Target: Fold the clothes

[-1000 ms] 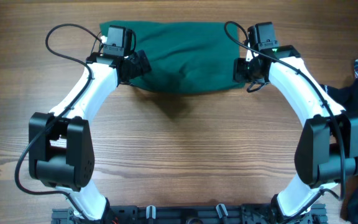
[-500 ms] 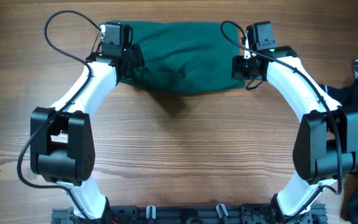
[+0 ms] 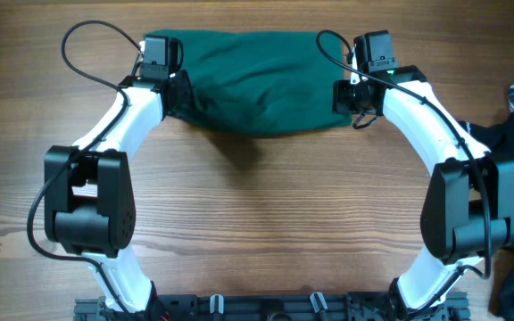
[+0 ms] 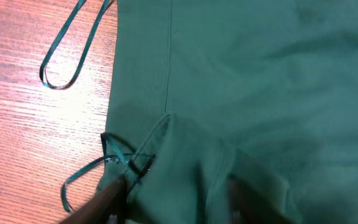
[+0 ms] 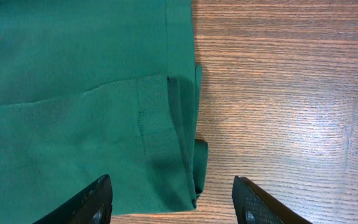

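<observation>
Closing on the cloth is the one real change. Over the last second the left claw [image 4: 169,198] has edged a little further out along the left end of the plain dark green soft fabric garment [image 3: 257,80], and its fingers have drawn inward from a wide spread. At the near rim of the left wrist view, a ridge of green cloth is puckered up between those fingers. One thin green cord loop [image 4: 82,180] lies just beside a fingertip, and a second loop [image 4: 64,65] lies farther out on the brown wood-grain counter [image 3: 266,214]. Whether the pinch is firm yet I cannot tell. The right claw [image 5: 173,202] has barely moved and stays spread, one finger over the garment's right hem and the other over bare wood. The garment lies bunched along the far edge of the counter, about midway between its left and right edges. In my judgement the left end is being gathered first, and no fold can begin until the right claw also takes hold.
</observation>
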Robot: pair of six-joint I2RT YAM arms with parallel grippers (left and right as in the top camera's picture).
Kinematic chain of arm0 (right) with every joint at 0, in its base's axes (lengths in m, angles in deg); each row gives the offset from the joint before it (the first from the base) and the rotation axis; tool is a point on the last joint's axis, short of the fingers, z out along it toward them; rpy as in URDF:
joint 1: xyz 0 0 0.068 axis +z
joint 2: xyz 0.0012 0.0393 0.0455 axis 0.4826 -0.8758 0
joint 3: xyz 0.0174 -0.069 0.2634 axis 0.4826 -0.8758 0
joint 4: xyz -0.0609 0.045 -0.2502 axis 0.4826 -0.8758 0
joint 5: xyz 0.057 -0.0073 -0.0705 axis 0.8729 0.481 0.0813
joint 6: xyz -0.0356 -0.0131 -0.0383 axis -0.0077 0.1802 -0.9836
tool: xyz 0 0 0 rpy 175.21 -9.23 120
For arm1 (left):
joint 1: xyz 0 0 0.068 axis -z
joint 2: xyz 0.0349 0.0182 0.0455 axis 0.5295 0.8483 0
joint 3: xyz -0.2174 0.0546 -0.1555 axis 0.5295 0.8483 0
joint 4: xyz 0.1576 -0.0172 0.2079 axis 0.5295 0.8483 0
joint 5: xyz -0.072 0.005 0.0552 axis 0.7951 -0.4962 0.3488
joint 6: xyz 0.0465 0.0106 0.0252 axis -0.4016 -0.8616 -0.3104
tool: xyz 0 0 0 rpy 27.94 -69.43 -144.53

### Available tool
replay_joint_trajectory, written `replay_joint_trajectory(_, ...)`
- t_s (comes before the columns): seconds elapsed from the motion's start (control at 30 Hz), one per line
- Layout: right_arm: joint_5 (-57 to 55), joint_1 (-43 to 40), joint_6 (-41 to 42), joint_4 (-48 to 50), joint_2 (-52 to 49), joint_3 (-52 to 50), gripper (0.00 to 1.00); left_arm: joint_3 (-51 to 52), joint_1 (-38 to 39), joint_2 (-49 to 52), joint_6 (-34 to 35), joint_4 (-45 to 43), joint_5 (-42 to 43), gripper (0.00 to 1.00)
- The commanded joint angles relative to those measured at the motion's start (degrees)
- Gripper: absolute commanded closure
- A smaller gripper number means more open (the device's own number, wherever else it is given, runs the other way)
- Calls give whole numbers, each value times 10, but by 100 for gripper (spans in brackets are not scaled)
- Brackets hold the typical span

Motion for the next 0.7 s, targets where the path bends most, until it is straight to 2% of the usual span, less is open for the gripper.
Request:
replay_joint_trajectory(0.0, -11, 1, -5, 0, -13, -2, 37, -8, -1, -10, -3, 24, 3, 95)
replay_joint_trajectory(0.2, -10, 1, -6, -1, -13, -2, 37, -8, -3, -67, 2, 134, 0, 96)
replay_joint_trajectory(0.3, -8, 1, -18, -21, -11, 7, 37, -7, -14, -67, 85, 194, -23, 96)
replay_joint_trajectory(0.43, -8, 1, -18, -58, -10, 16, 37, -7, -17, -67, 121, 243, -9, 96)
replay_joint_trajectory(0.6, -9, 1, -20, -58, -11, 14, 38, -8, -17, -67, 136, 246, 16, 96)
replay_joint_trajectory(0.67, -8, 1, -34, -27, -15, 2, 38, -8, -17, -67, 135, 246, 16, 96)
